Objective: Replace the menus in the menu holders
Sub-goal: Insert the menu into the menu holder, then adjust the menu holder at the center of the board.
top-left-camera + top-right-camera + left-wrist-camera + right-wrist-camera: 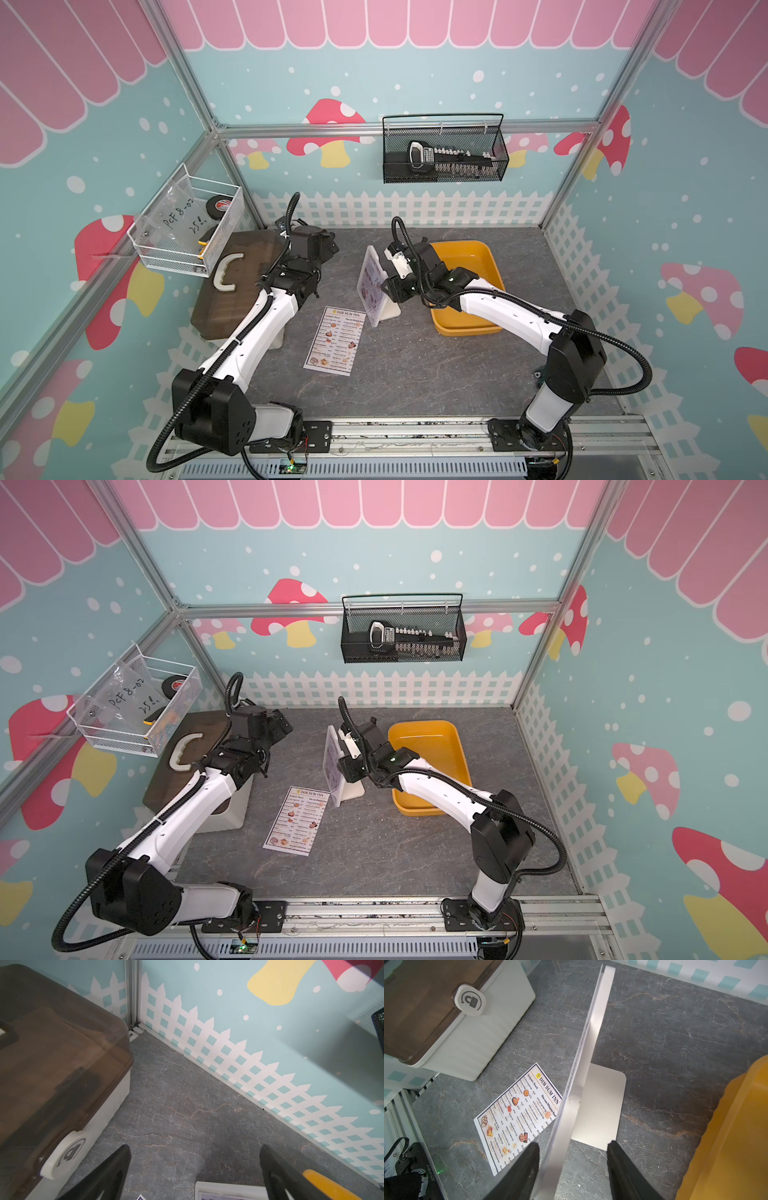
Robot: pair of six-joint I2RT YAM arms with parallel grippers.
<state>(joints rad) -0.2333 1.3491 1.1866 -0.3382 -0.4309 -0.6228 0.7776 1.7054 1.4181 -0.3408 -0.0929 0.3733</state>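
The white menu holder (376, 291) (336, 766) stands upright mid-table on its flat foot (602, 1105), with a printed sheet showing food photos (369, 284) behind its clear front. My right gripper (386, 286) (572, 1144) is open and straddles the holder's top edge. The panel (591, 1032) runs close along one finger, with a clear gap to the other. A "DIM SUM INN" menu (334, 341) (297, 821) (519, 1113) lies flat in front of the holder. My left gripper (328, 245) (194, 1147) is open and holds nothing, above the table beside the box.
A white box with a brown lid (237, 282) (52, 1064) fills the left side under my left arm. A yellow tray (469, 286) (726, 1136) sits just right of the holder, under my right arm. A white wire basket (187, 228) and a black mesh basket (444, 149) hang on the walls.
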